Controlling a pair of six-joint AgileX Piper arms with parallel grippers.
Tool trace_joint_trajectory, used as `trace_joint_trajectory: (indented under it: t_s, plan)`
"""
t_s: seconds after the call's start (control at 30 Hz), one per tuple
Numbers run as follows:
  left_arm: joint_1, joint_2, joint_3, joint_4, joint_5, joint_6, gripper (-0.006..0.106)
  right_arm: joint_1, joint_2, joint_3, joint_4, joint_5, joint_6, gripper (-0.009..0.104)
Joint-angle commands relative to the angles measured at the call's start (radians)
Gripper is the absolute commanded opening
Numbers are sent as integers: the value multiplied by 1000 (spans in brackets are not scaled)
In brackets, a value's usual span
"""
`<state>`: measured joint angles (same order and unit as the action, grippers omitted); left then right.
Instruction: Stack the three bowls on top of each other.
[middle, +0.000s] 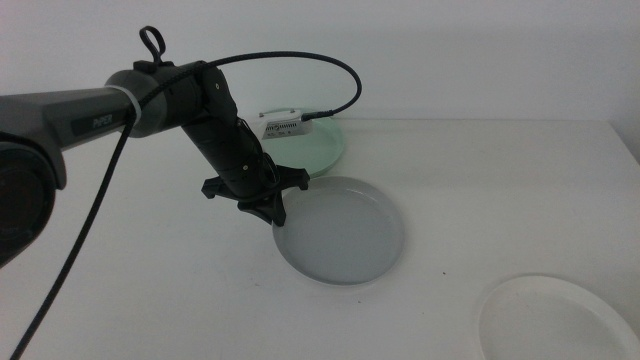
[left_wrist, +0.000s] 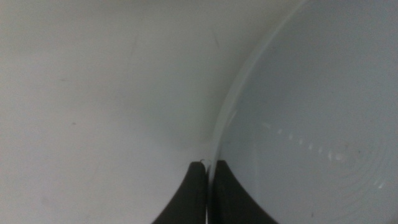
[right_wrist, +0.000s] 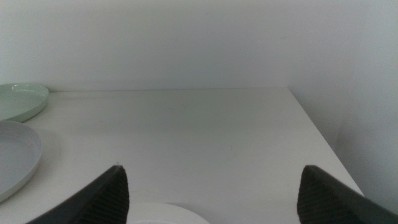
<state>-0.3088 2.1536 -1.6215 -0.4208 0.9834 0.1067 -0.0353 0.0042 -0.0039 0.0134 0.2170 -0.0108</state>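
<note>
left gripper (middle: 272, 215) fingers pinching grey-blue bowl (middle: 345, 235) rim mid-bench | right gripper (right_wrist: 211, 186) waiting, fingers wide | risk: thin rim slipping, bowl tilting when lifted

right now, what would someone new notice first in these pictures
The left gripper pinches the near-left rim of the grey-blue bowl at mid-table, jaws shut on it. Behind it lies the mint green bowl, partly hidden by the arm, and the white bowl sits at the front right corner. The right gripper waits open short of the white bowl.

White table (middle: 520, 190) bearing grey-blue bowl (middle: 345, 240), mint bowl (middle: 322, 150), white bowl (middle: 555, 322).
</note>
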Motion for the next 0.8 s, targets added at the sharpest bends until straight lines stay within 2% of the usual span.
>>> trace_joint_trajectory:
  t_s: [0.0, 0.1, 0.33, 0.47, 0.57, 0.7, 0.73, 0.77]
  plan:
    - [-3, 2, -7, -22, -4, 8, -2, -5, -4, 4, -7, -6, -6, 93]
    - [-3, 3, -7, -27, -11, 8, -1, -5, -4, 4, -7, -6, -6, 93]
    - [-2, 3, -7, -19, -16, 24, 19, -5, -4, 4, -7, -6, -6, 93]
    - [-2, 3, -7, 1, -5, 31, 38, -5, -4, 4, -7, -6, -6, 93]
    - [6, -8, -7, 14, 19, 53, 56, -5, -4, 4, -7, -6, -6, 93]
    - [29, -68, -7, 37, 42, 49, 89, -5, -4, 4, -7, -6, -6, 93]
    - [40, -89, -7, 43, 48, 49, 94, -5, -4, 4, -7, -6, -6, 93]
    - [48, -109, -7, 44, 57, 49, 94, -5, -4, 4, -7, -6, -6, 93]
